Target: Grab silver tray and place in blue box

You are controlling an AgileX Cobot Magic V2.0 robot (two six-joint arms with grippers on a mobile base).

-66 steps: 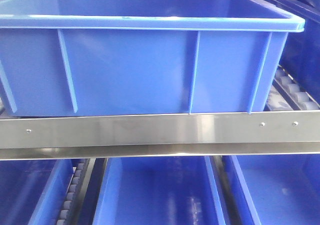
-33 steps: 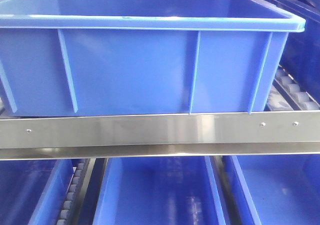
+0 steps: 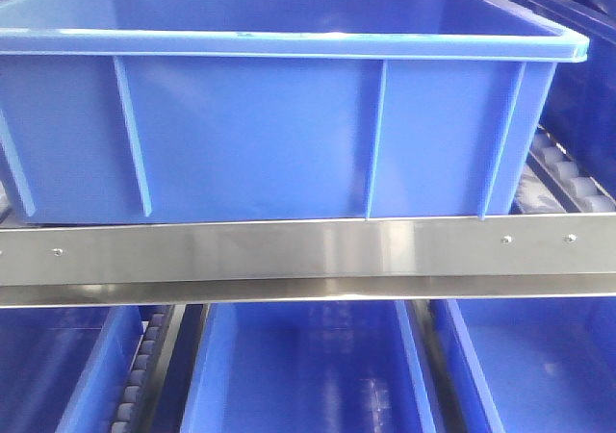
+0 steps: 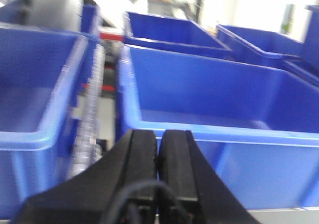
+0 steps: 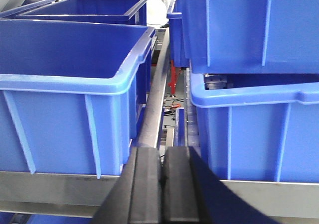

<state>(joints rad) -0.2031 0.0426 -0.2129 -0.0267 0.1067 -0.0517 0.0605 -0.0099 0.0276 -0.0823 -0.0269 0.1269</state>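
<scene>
A steel rail [image 3: 308, 250] is running across a rack of blue crates, the blue box [image 3: 279, 135] sitting just above it. Both left gripper [image 4: 158, 149] and right gripper [image 5: 162, 167] are holding jaws pressed closed, empty. Silver tray isn't showing anywhere.

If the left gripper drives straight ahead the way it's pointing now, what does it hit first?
Most likely the near wall of the large bright-blue plastic crate directly ahead; the shut left gripper points just below its rolled rim. Depth is blurred, so the gap before contact is unclear.
</scene>
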